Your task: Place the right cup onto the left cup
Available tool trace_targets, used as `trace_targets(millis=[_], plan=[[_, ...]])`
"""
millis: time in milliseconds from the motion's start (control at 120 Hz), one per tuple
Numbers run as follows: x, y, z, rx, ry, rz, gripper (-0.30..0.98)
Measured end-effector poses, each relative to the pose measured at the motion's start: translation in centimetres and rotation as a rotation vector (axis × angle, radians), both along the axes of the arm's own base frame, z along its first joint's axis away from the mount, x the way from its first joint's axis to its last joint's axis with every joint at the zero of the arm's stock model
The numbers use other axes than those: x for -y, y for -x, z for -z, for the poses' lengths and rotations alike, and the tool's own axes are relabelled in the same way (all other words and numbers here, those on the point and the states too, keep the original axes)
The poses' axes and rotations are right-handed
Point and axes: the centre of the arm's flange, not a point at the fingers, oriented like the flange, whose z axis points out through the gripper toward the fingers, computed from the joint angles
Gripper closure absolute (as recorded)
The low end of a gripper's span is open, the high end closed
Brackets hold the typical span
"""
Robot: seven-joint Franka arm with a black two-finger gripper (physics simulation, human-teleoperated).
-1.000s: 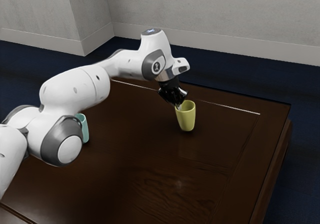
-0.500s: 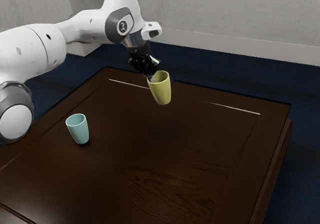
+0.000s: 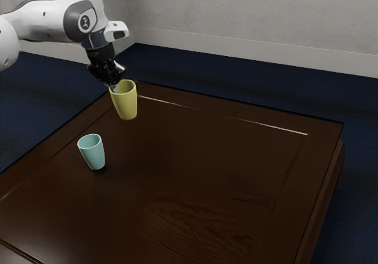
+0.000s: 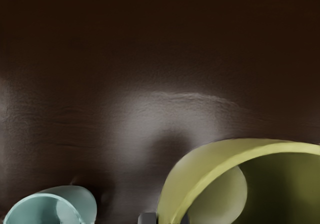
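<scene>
Yellow cup (image 3: pixel 126 103) hangs in the air above the dark brown surface (image 3: pixel 195 163), its wall pinched between the nearly closed fingers of the black gripper (image 3: pixel 114 87), near a standing teal cup (image 3: pixel 93 153).

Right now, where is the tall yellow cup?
The yellow cup hangs from my gripper above the dark wooden table, in the exterior view's left half. The pale turquoise cup, its nearest neighbour, stands lower down, on the table.
</scene>
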Motion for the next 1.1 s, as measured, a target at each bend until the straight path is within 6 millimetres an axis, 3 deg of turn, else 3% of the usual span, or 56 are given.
trace_targets(millis=[175, 350, 525, 875, 1100], plan=[[-4.7, 3.5, 0.5, -0.034, 0.006, -0.060, 0.79], [-7.3, 7.3, 1.4, -0.057, 0.030, -0.093, 0.79], [-9.5, 9.1, 1.9, -0.059, 0.036, -0.121, 0.79], [-13.0, 8.5, 2.9, -0.069, 0.015, -0.161, 0.79], [-12.7, 6.9, 4.5, -0.104, 0.011, -0.145, 0.79]])
